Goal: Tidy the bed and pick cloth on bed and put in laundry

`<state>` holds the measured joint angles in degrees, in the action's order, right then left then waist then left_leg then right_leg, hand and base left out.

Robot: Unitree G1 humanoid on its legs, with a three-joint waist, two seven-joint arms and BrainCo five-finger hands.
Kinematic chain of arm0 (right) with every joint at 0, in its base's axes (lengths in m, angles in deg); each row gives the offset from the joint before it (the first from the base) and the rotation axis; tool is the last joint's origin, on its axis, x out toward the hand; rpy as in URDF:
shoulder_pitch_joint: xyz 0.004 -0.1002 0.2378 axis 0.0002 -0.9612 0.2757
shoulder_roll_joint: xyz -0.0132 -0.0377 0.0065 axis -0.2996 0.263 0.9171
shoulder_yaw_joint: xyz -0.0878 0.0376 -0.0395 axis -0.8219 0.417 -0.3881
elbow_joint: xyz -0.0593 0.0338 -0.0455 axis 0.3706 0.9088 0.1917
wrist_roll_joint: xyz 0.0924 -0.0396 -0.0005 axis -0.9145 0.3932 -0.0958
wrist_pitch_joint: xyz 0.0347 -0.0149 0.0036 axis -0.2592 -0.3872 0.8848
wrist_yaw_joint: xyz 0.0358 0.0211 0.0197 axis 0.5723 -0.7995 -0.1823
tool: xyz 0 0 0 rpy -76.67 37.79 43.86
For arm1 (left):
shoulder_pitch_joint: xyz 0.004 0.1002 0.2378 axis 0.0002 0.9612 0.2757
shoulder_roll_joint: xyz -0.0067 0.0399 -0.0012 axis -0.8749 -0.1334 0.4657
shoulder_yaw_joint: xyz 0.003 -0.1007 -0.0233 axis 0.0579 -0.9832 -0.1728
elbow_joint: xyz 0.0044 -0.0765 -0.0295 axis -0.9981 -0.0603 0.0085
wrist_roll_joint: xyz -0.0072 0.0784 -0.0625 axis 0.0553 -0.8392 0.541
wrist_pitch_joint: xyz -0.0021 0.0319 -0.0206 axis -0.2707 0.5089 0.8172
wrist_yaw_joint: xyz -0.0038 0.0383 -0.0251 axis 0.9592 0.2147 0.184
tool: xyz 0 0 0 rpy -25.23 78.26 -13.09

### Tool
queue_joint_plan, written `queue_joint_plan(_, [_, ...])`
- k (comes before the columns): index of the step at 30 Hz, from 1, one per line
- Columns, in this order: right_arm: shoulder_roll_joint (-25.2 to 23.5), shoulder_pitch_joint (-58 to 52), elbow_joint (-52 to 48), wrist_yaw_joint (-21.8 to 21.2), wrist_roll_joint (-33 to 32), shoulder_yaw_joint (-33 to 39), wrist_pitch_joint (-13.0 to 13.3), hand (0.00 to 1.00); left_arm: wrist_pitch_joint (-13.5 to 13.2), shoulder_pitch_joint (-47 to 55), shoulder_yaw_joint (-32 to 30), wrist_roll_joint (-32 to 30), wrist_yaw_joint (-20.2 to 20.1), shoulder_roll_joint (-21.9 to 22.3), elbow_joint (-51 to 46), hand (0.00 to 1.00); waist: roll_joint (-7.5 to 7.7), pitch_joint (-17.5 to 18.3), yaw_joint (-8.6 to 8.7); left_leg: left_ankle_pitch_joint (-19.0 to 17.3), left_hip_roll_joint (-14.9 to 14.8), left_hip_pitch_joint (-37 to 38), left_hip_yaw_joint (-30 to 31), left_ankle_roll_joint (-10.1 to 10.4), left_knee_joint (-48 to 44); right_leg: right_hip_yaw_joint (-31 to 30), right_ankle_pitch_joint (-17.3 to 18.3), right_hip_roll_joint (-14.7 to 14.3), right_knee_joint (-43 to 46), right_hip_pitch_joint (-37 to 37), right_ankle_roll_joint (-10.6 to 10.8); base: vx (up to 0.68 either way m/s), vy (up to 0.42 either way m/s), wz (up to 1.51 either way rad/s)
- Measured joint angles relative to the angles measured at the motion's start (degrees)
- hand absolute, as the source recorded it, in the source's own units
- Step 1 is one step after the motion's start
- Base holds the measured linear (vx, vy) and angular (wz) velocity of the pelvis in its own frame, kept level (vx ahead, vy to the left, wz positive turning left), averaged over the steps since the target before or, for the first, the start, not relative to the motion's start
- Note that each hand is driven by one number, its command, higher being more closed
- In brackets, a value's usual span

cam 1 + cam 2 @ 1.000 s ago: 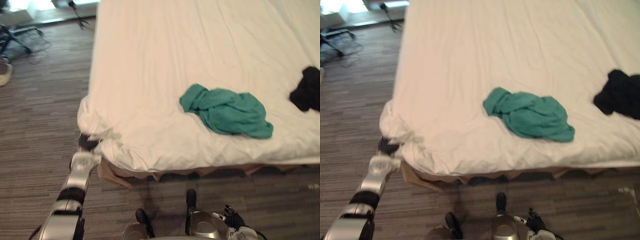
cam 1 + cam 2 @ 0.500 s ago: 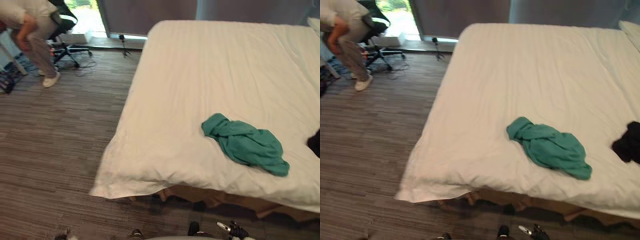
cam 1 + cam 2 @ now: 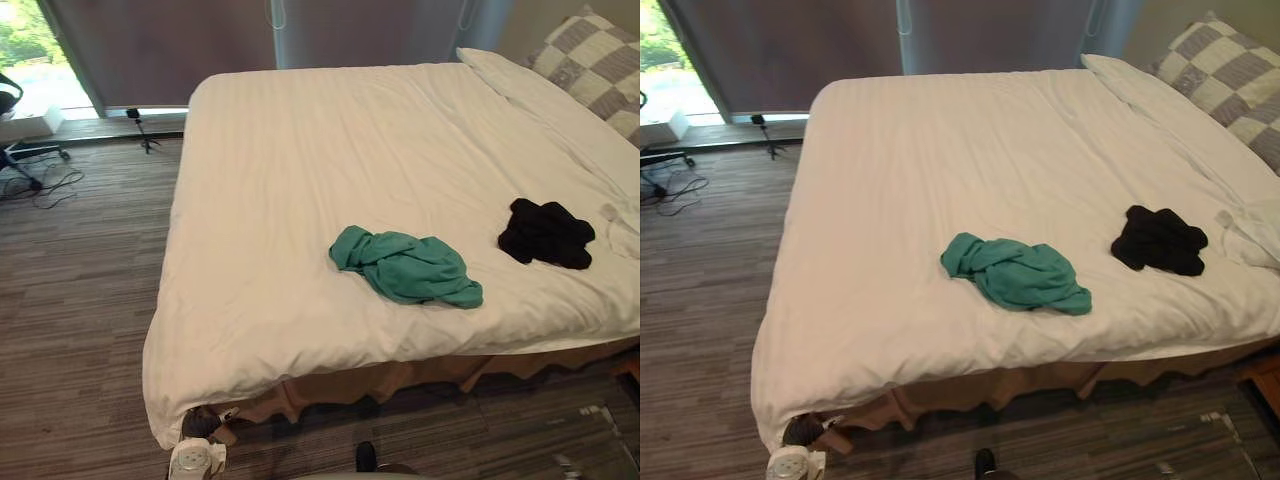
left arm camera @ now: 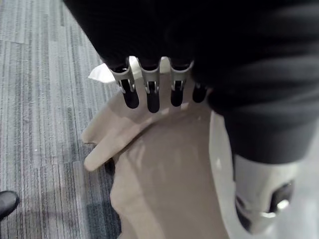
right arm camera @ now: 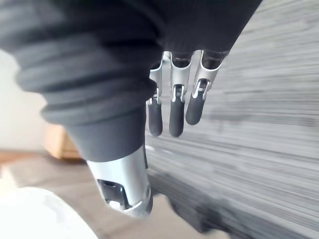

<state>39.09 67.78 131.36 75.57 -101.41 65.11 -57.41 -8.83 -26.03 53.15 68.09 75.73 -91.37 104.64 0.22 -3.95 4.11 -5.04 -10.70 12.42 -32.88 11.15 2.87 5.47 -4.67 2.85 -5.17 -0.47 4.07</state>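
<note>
A crumpled green cloth (image 3: 405,266) lies on the white duvet (image 3: 300,170) near the bed's front edge. A black cloth (image 3: 545,232) lies to its right, closer to the pillows. My left hand (image 3: 200,424) is low at the bed's front left corner, just under the hanging duvet corner. In the left wrist view its fingers (image 4: 147,92) hang relaxed and open over the tan bed skirt (image 4: 164,164), holding nothing. My right hand (image 5: 172,112) hangs open above the floor, apart from the bed.
Checked pillows (image 3: 592,50) lie at the bed's far right. A tan skirt (image 3: 400,380) hangs below the duvet along the front. Striped carpet (image 3: 80,280) runs along the bed's left side. A small tripod (image 3: 140,128) and a chair base (image 3: 20,165) stand by the window.
The camera has lifted and now takes in most of the bed. The rumpled front left duvet corner now hangs smooth. My left hand has dropped from that corner to below it.
</note>
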Motion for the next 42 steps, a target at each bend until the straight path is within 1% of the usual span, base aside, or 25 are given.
queue_joint_plan(2, [3.30, 1.03, -1.43, 1.28, 0.12, 1.53, 1.54, 1.00, 0.81, 0.10, 0.01, 0.02, -0.04, -0.99, 0.38, 0.00, 0.17, 0.09, 0.25, -0.16, -0.01, -0.13, -0.46, 0.00, -0.03, -0.37, -0.03, -0.12, 0.01, 0.33, 0.02, -0.01, -0.031, -0.13])
queue_joint_plan(4, [5.61, 2.35, -7.60, 2.65, 0.63, 1.61, 3.03, 1.00, 1.50, 1.05, 0.10, 0.99, -0.09, -1.61, 0.45, 0.00, 0.28, 0.13, 0.40, -0.33, 0.06, 0.29, -0.99, -0.03, -0.03, -0.97, -0.05, -0.11, 0.01, 0.31, 0.04, -0.02, -0.011, -0.13])
queue_joint_plan(7, [8.45, 4.54, -18.87, 3.46, 2.70, -3.71, 4.27, 1.00, 1.86, 3.05, 0.35, 2.42, -0.24, -1.65, -0.31, 0.00, 0.32, 0.14, 0.54, -0.46, 0.41, 0.46, -1.04, -0.11, -0.03, -1.26, -0.06, 0.12, 0.01, 0.29, 0.05, -0.04, -0.017, -0.04])
queue_joint_plan(10, [9.97, 7.79, -30.80, 1.71, 5.25, -11.74, 4.51, 1.00, 2.42, 4.93, 1.32, 3.23, -0.75, -1.55, -1.12, 0.00, 0.53, 0.20, 0.50, -0.46, 0.42, 0.40, -0.84, -0.12, -0.04, -1.04, -0.06, 0.16, 0.00, 0.35, 0.06, -0.05, -0.033, 0.03])
queue_joint_plan(12, [10.65, 10.84, -39.45, -1.93, 7.54, -19.40, 4.70, 1.00, 2.97, 5.64, 1.37, 3.22, -1.17, -1.13, -1.15, 0.00, 0.81, 0.15, 0.23, -0.44, 0.32, 0.21, -0.28, -0.12, -0.11, -0.58, -0.06, 0.16, 0.00, 0.44, 0.06, -0.06, -0.046, 0.14])
queue_joint_plan(13, [11.00, 12.48, -43.68, -5.28, 7.56, -23.92, 4.73, 1.00, 3.30, 5.79, 1.38, 3.17, -1.22, -0.73, -1.15, 0.00, 1.08, 0.27, -0.10, -0.40, 0.26, -0.36, 0.63, -0.14, -0.21, 0.17, -0.05, 0.28, 0.00, 0.55, 0.05, -0.05, -0.041, 0.21])
queue_joint_plan(14, [11.16, 13.25, -45.08, -6.96, 7.30, -25.79, 4.76, 1.00, 3.55, 5.80, 1.38, 3.13, -1.23, -0.56, -1.17, 0.00, 1.18, 0.28, -0.37, -0.34, 0.26, -0.52, 0.84, -0.16, -0.20, 0.42, -0.05, 0.33, 0.00, 0.60, 0.05, -0.04, -0.036, 0.21])
queue_joint_plan(15, [11.53, 15.23, -47.46, -10.69, 7.07, -29.91, 5.01, 1.00, 4.20, 5.93, 1.37, 3.09, -1.24, -0.15, -1.18, 0.00, 1.38, 0.27, -1.03, -0.33, 0.26, -0.66, 1.08, -0.16, -0.20, 0.62, -0.05, 0.37, 0.00, 0.61, 0.05, -0.02, -0.025, 0.17])
queue_joint_plan(16, [11.54, 17.43, -49.03, -14.24, 5.97, -33.54, 5.25, 1.00, 4.59, 6.23, 1.37, 3.06, -1.26, 0.27, -1.17, 0.00, 1.52, 0.36, -1.47, -0.30, 0.27, -0.98, 1.71, -0.19, -0.21, 1.22, -0.04, 0.52, 0.00, 0.56, 0.06, -0.02, -0.022, 0.23])
queue_joint_plan(17, [11.53, 18.70, -49.62, -15.83, 4.90, -35.74, 5.36, 1.00, 4.85, 6.37, 1.36, 3.02, -1.26, 0.49, -1.16, 0.00, 1.60, 0.42, -1.71, -0.17, 0.30, -1.38, 2.33, -0.36, -0.20, 1.96, -0.03, 0.69, 0.00, 0.53, 0.07, -0.02, -0.018, 0.37])
queue_joint_plan(19, [11.43, 22.84, -49.38, -21.35, 2.11, -41.19, 5.52, 1.00, 5.34, 6.53, 1.34, 2.59, -1.27, 1.19, -1.15, 0.00, 1.86, 0.44, -2.40, 0.10, 0.46, -2.17, 3.90, -0.52, -0.16, 3.72, -0.03, 1.10, 0.00, 0.48, 0.07, -0.01, -0.022, 0.38])
queue_joint_plan(21, [10.68, 27.43, -48.78, -27.17, 0.83, -47.52, 5.81, 1.00, 5.41, 7.02, 1.27, 2.17, -1.26, 2.18, -1.14, 0.00, 1.92, 0.45, -4.53, 0.40, 0.56, -2.57, 5.80, -0.75, -0.09, 6.48, -0.03, 1.50, 0.00, -0.22, 0.07, -0.01, -0.026, 0.43])
queue_joint_plan(25, [5.65, 34.01, -46.36, -33.12, 0.00, -54.27, 7.16, 1.00, 5.16, 7.91, 1.25, 2.19, -1.15, 2.68, -1.09, 0.00, 2.04, 0.46, -5.82, 0.94, 0.71, -3.51, 9.57, -1.14, -0.02, 10.55, -0.04, 2.16, 0.00, -1.56, 0.06, -0.02, -0.010, 0.50])
queue_joint_plan(27, [2.44, 37.63, -46.38, -36.02, -0.15, -59.29, 7.47, 1.00, 4.91, 7.91, 1.10, 2.53, -1.03, 2.68, -0.79, 0.00, 2.19, 0.42, -7.43, 1.34, 0.97, -4.38, 10.96, -1.63, 0.00, 12.10, -0.05, 2.64, -0.01, -1.56, 0.04, -0.03, -0.006, 0.36])
queue_joint_plan(29, [-1.15, 40.23, -46.52, -38.08, -1.27, -64.88, 7.43, 1.00, 4.61, 8.03, 1.05, 3.45, -0.98, 2.67, -0.39, 0.00, 2.31, 0.40, -8.34, 1.84, 1.15, -4.96, 11.95, -1.99, 0.02, 13.10, -0.07, 2.93, -0.01, -1.73, 0.01, -0.04, -0.009, 0.30])
queue_joint_plan(31, [-6.79, 43.49, -46.88, -39.22, -2.24, -73.86, 6.54, 1.00, 3.78, 7.89, 0.44, 4.35, -0.98, 2.68, 0.00, 0.00, 2.79, -0.10, -9.93, 2.21, 1.29, -5.51, 12.55, -2.16, 0.00, 13.47, -0.08, 3.13, -0.02, -1.57, 0.01, -0.05, -0.010, 0.16])
queue_joint_plan(33, [-13.63, 46.39, -46.79, -38.94, -1.87, -82.82, 4.43, 1.00, 3.65, 7.09, -0.64, 4.73, -0.97, 2.31, 0.34, 0.00, 3.95, -1.33, -10.82, 2.87, 1.22, -6.65, 13.46, -2.19, -0.11, 14.47, -0.11, 3.21, -0.03, -1.14, -0.04, -0.08, -0.028, 0.21])
queue_joint_plan(34, [-16.09, 47.27, -46.60, -38.68, -1.34, -85.41, 3.78, 1.00, 3.64, 6.81, -0.65, 5.22, -0.97, 2.10, 0.37, 0.00, 3.95, -2.16, -11.31, 3.04, 1.21, -7.34, 13.62, -2.12, -0.14, 14.46, -0.17, 3.23, -0.03, -0.43, -0.14, -0.12, -0.043, 0.09])
queue_joint_plan(35, [-19.84, 48.58, -46.17, -38.28, 0.39, -88.76, 3.14, 1.00, 3.63, 6.05, -0.72, 5.65, -0.97, 1.93, 0.37, 0.00, 4.90, -3.38, -12.32, 3.55, 1.24, -8.54, 13.66, -2.21, -0.24, 14.37, -0.56, 3.26, -0.02, 0.82, -0.69, -0.09, -0.035, -0.03])
queue_joint_plan(36, [-21.58, 49.33, -45.62, -38.04, 1.16, -90.05, 2.76, 1.00, 3.49, 5.50, -0.75, 5.68, -0.96, 1.91, 0.37, 0.00, 5.16, -4.42, -12.83, 3.85, 1.22, -9.02, 13.70, -2.26, -0.25, 14.38, -0.80, 3.28, -0.02, 1.26, -1.01, -0.13, -0.036, 0.05])
queue_joint_plan(37, [-24.95, 50.82, -43.49, -37.66, 3.48, -91.63, 1.90, 1.00, 2.87, 4.29, -0.72, 5.68, -0.96, 1.92, 0.39, 0.00, 5.75, -6.64, -13.52, 4.36, 1.31, -10.39, 14.03, -2.38, -0.48, 14.58, -1.12, 3.45, -0.02, 2.15, -1.16, -0.12, -0.024, 0.21])
queue_joint_plan(38, [-27.26, 51.94, -41.24, -37.35, 5.55, -92.16, 1.34, 1.00, 2.31, 3.29, -0.64, 5.68, -0.95, 1.85, 0.11, 0.00, 5.79, -9.07, -14.00, 4.74, 1.33, -11.85, 14.73, -2.57, -1.20, 14.85, -1.63, 3.56, -0.02, 2.87, -1.38, -0.15, -0.022, 0.27])
queue_joint_plan(39, [-27.87, 52.31, -40.56, -37.19, 6.36, -92.49, 1.16, 1.00, 1.77, 2.95, -0.52, 5.69, -0.94, 1.81, 0.02, 0.00, 5.79, -10.15, -14.30, 4.92, 1.39, -12.56, 14.84, -2.69, -1.39, 15.01, -1.79, 3.62, -0.02, 3.37, -1.33, -0.17, -0.016, 0.20])
queue_joint_plan(40, [-28.59, 52.70, -39.94, -36.94, 7.95, -93.25, 0.32, 1.00, 1.03, 2.40, -0.37, 5.70, -0.84, 1.88, -0.37, 0.00, 5.62, -12.54, -15.04, 5.22, 1.57, -14.27, 15.01, -2.77, -1.54, 15.05, -2.41, 3.99, -0.02, 4.81, -1.45, -0.16, -0.008, 0.11])
queue_joint_plan(42, [-28.49, 52.92, -39.97, -36.45, 9.37, -93.55, -0.19, 1.00, 0.32, 1.23, 0.31, 5.83, -0.57, 2.06, -1.02, 0.00, 4.86, -16.12, -15.27, 6.12, 2.02, -16.54, 15.80, -3.25, -1.63, 15.38, -2.98, 4.28, -0.01, 6.80, -1.54, -0.16, -0.001, 0.12])
